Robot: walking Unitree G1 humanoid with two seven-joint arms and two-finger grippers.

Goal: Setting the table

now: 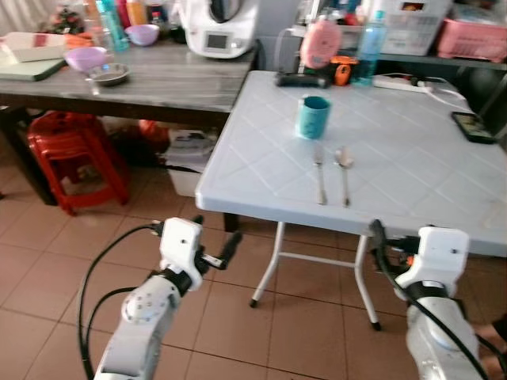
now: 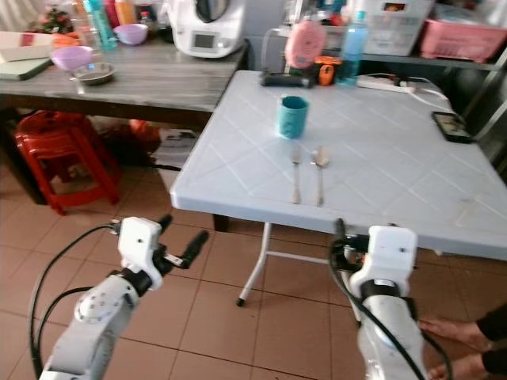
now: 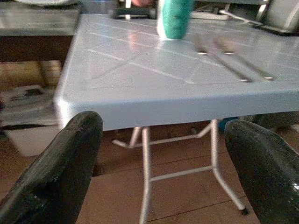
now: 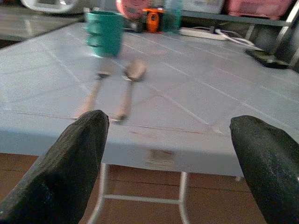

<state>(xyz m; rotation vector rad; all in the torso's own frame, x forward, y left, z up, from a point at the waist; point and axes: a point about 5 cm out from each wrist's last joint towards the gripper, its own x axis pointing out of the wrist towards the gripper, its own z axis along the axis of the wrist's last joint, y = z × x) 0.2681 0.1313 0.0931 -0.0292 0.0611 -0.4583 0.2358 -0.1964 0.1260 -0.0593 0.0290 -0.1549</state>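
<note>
A teal cup (image 1: 314,116) stands upright on the light blue folding table (image 1: 412,166). Just in front of the cup a fork (image 1: 319,176) and a spoon (image 1: 344,169) lie side by side, handles toward me. Both arms are held low before the table's near edge, over the tiled floor. My left gripper (image 3: 163,172) is open with nothing between its fingers and sits below the table's left corner. My right gripper (image 4: 168,172) is also open and bare, facing the edge in front of the fork (image 4: 93,93) and spoon (image 4: 128,84).
A wooden side table (image 1: 174,83) at the left carries a purple bowl (image 1: 87,57), a steel bowl (image 1: 108,74) and a white appliance (image 1: 218,28). Red stools (image 1: 71,154) stand beneath it. A phone (image 1: 473,127) lies at the blue table's right. A person's feet (image 2: 467,336) rest on the floor at my right.
</note>
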